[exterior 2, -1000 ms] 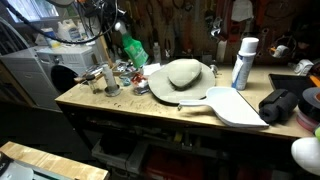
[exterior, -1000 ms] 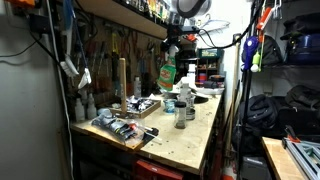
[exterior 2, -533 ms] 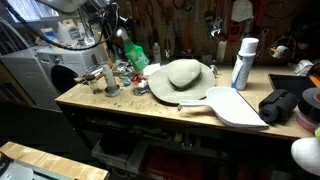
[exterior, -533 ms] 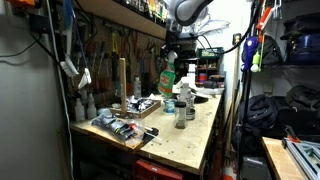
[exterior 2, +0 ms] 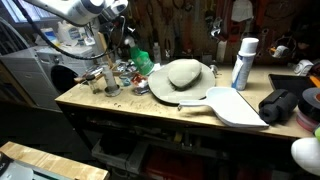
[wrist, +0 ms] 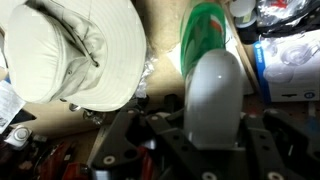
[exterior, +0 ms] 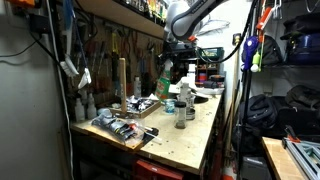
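My gripper [wrist: 213, 125] is shut on a green bottle [wrist: 208, 30] with a pale grey cap and holds it by the cap end. In both exterior views the bottle [exterior: 163, 84] [exterior 2: 143, 62] hangs under the gripper [exterior: 172, 64] [exterior 2: 126, 44], low over the cluttered back part of the wooden workbench [exterior 2: 160, 110]. A white bucket hat [wrist: 75, 50] lies on the bench right beside the bottle, and it also shows in an exterior view [exterior 2: 181, 75].
A white spray can [exterior 2: 243, 62], a white dustpan [exterior 2: 236, 106] and a black bundle [exterior 2: 281, 105] lie to one side of the hat. Small jars [exterior: 181, 110] and a tray of tools [exterior: 122, 127] sit on the bench. Shelves and hanging tools line the wall.
The gripper has come down with the green bottle, bringing it lower toward the bench and closer to the hat.
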Robot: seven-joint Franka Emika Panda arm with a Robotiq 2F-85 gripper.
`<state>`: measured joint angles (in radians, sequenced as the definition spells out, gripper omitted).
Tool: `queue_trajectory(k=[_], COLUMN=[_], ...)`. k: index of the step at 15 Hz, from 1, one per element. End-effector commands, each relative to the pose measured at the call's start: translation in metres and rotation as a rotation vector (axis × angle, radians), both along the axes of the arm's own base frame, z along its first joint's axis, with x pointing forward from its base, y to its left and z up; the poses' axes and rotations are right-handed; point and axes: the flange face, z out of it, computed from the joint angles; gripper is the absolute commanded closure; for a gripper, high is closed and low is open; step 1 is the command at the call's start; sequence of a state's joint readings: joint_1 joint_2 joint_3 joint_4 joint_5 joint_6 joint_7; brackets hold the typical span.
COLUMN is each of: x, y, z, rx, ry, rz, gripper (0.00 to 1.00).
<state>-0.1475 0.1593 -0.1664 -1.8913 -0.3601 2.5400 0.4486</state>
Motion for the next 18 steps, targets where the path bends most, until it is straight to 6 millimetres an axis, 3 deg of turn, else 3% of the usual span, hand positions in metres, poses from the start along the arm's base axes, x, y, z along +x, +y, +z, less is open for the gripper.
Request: queue_trajectory(k=[1, 3, 4, 6, 8, 11, 15, 18], x=[0.006, 0.013, 0.018, 0.026, 0.032, 0.036, 0.019, -0.014], y=[-0.005, -0.006, -0.005, -0.001, 0.002, -0.004, -0.018, -0.021], z=[0.015, 0.011, 0.007, -0.003, -0.009, 0.000, 0.019, 0.025], rx=[-0.032, -0.042, -0.049, -0.050, -0.055, -0.089, -0.137, -0.160], ry=[-0.046, -0.034, -0.026, -0.010, 0.000, -0.027, -0.018, 0.058], rz=[-0.007, -0.012, -0.005, 0.008, 0.008, -0.026, -0.067, 0.039], gripper=[1.00, 1.00, 0.75, 0.69, 0.54, 0.31, 0.02, 0.00])
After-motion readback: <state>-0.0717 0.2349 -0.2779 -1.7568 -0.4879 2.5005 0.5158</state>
